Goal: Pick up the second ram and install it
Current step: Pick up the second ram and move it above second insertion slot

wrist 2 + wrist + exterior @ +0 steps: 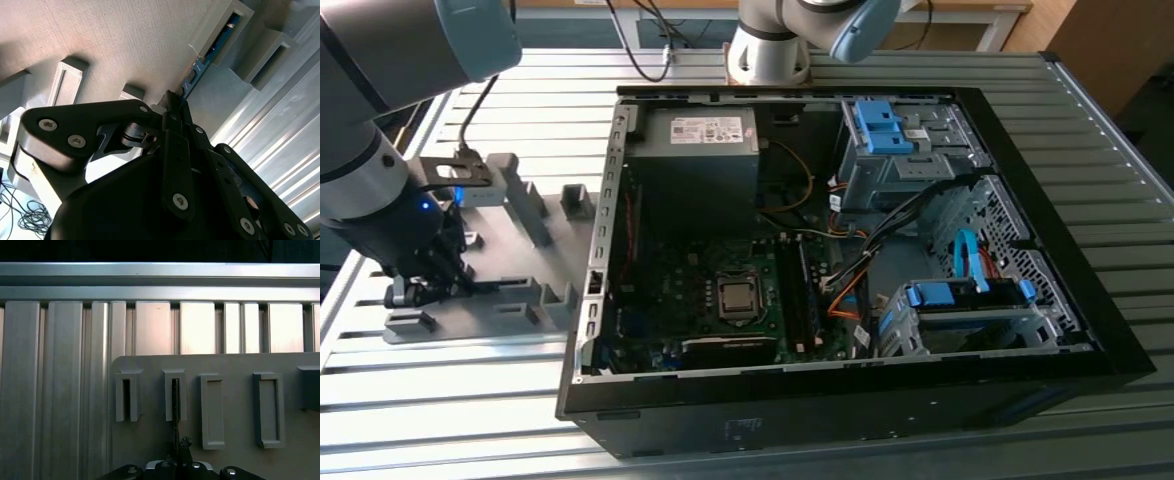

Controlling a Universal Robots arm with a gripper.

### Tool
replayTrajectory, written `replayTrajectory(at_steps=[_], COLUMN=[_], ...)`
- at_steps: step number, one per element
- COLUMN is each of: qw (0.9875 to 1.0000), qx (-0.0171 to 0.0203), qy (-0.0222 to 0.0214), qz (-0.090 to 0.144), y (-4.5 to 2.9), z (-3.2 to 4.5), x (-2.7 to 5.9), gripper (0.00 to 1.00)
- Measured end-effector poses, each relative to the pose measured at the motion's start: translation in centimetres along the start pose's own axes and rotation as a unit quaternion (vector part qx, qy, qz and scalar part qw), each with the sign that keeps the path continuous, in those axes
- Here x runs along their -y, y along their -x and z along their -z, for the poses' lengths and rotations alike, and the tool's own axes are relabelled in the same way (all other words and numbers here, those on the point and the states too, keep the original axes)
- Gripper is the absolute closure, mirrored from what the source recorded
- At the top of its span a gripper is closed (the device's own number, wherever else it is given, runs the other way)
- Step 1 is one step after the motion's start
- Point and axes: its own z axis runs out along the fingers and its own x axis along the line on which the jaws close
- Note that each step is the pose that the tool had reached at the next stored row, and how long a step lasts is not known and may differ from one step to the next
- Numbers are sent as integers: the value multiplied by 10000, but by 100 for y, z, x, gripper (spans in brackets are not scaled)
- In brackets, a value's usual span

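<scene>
The second ram (212, 52) is a thin blue-green strip standing on edge in a slot of the grey holder (125, 45). In the first wrist view the ram (175, 405) shows edge-on as a dark line in a slot of the holder (235, 365). My gripper (173, 100) has its fingers pressed together on the near end of the strip, which still sits in the slot. In the exterior view the gripper (420, 288) hangs low over the holder (520, 205) at the exterior view's left, beside the open computer case (1067, 300).
The case lies open on a ribbed metal table (454, 400), with the motherboard (694, 270), processor socket (738, 297), power supply (694, 150) and blue drive cages (961, 300) inside. Loose cables (854, 270) cross the board. Other holder slots (267, 407) stand beside the ram.
</scene>
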Motion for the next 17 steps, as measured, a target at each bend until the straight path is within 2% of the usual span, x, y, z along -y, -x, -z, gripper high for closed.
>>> replayTrajectory(at_steps=[7,17], qw=[10000,10000], qx=[-1,-1], qy=[1,1], qz=[0,0], y=[1,2], z=[36,126], x=[-1,-2], gripper=[86,86])
